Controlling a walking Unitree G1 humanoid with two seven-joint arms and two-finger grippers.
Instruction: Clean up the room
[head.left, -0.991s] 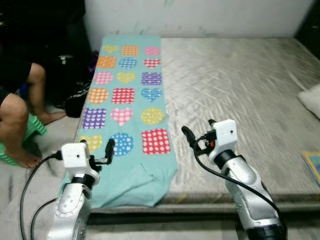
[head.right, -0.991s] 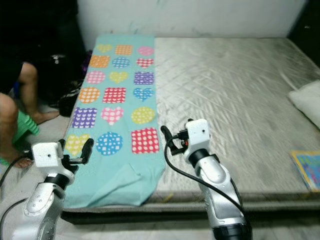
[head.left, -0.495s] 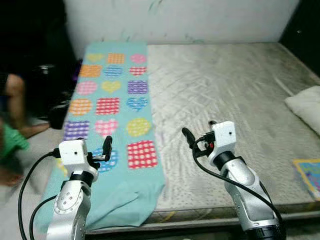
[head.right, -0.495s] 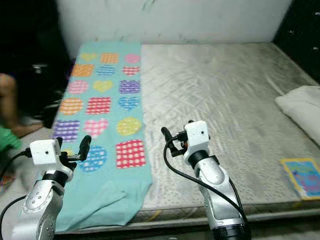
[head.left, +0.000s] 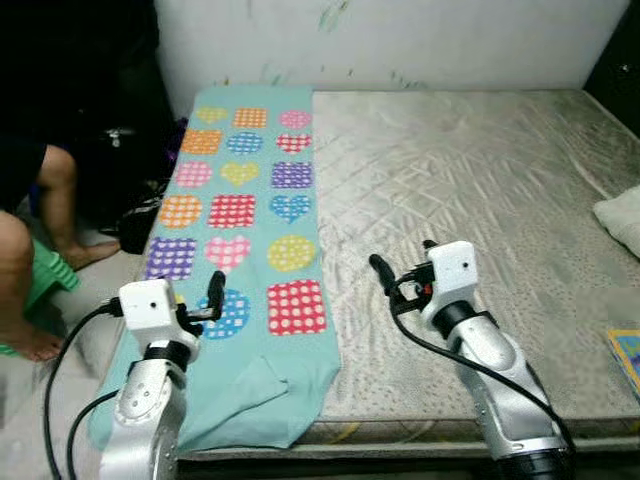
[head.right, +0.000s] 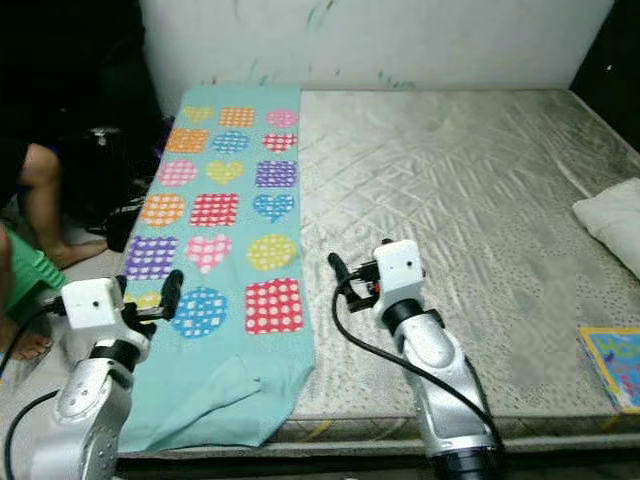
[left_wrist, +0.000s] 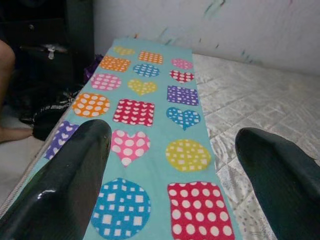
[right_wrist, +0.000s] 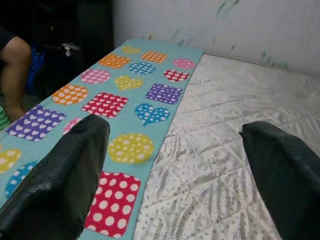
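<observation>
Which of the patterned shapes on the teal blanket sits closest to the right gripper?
The red square with white dots, last in the blanket's right-hand column. It lies just left of the right gripper; the other shapes lie farther off.

The blanket (head.left: 245, 230) along the left side of the bed is pale turquoise, printed with dotted and checked hearts, circles and squares in orange, pink, purple, blue, yellow and red. The mattress (head.left: 470, 190) beside it is silvery grey with a quilted diamond pattern, and a white pillow (head.left: 622, 215) lies at its right edge. My arms are silver with black fingers, and the wall (head.left: 400, 40) behind is white with faint green marks.
</observation>
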